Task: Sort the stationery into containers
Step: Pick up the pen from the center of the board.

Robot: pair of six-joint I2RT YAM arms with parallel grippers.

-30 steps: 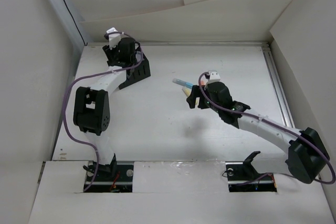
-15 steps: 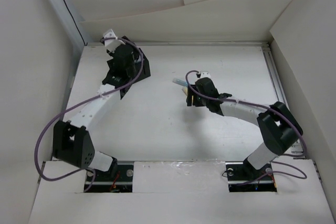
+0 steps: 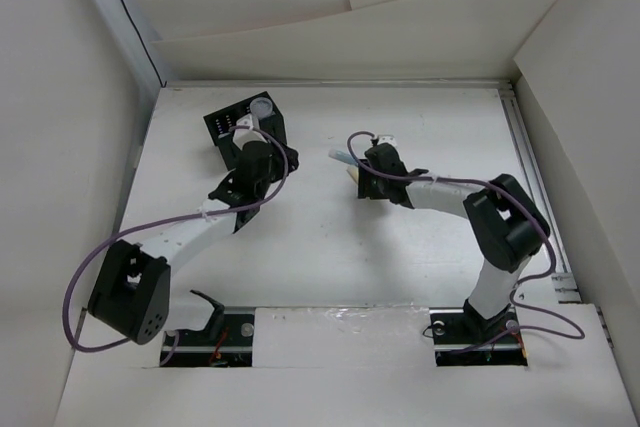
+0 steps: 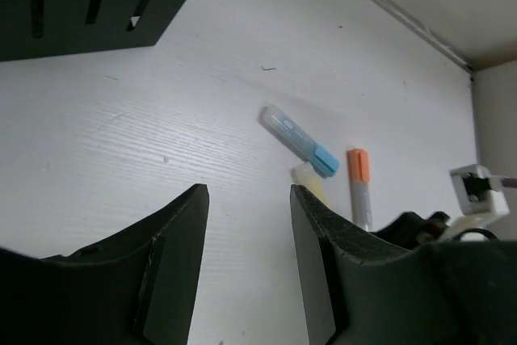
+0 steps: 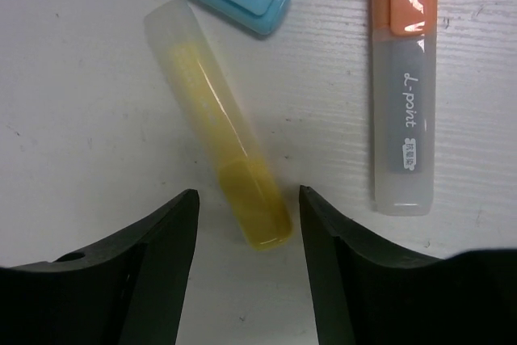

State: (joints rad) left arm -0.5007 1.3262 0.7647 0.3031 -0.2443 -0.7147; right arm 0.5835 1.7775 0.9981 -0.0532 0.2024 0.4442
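Orange stick [image 5: 404,86] reads "d-point"; left fingers [image 4: 174,272] and right fingers [image 5: 153,264] (straddling yellow stick [image 5: 222,135]) gape, empty.

The organizer [image 3: 222,125] stands on the table [image 3: 300,247] near its far edge, left of centre. The cylinder [image 3: 262,107] sits in the organizer's far right corner. Right of the organizer, towards the table's centre, lie the first marker [image 4: 299,139], the second marker [image 4: 309,183] just beside its end, and the third marker [image 4: 359,183] further right, apart.
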